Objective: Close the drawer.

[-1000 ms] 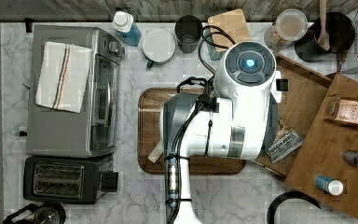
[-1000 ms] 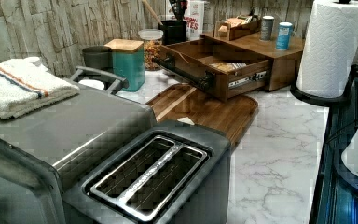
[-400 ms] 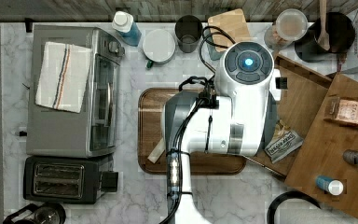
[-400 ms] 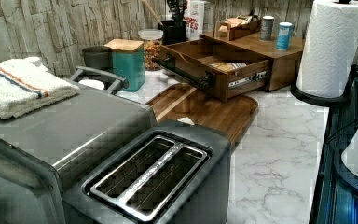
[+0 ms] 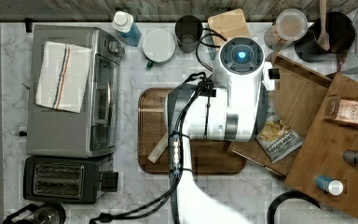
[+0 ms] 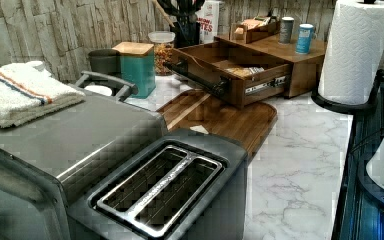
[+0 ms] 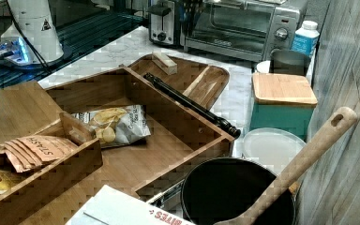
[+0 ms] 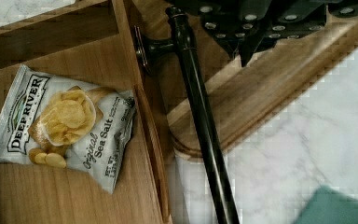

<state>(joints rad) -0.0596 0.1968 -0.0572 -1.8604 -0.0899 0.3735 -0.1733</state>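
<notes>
- Going by the top view from its left: a toaster oven (image 5: 72,91) carries a folded striped towel (image 5: 63,76), and a black two-slot toaster (image 5: 60,179) sits just beside it on the marble table (image 5: 130,196).
- A dark round-cornered serving tray (image 5: 151,121) lies mid-table; a small pale wooden block (image 7: 164,62) rests in it, and the white robot arm (image 5: 233,102) covers much of it from above.
- The drawer (image 7: 122,93) stands pulled out of its wooden cabinet (image 6: 300,65), at the top view's right of the tray, with its front wall overhanging the tray's edge.
- Inside the drawer lies one bag of Deep River chips (image 8: 65,130), flat on the bottom, near the front wall; most of the floor around it is bare.
- A black bar handle (image 8: 200,116) runs along the outside of the drawer's front.
- The pincer (image 8: 256,35) hangs above the tray just outside that handle; whether its fingers are apart or together cannot be told.
- In the left view, open marble stretches between the tray and a paper towel roll (image 6: 357,47).
</notes>
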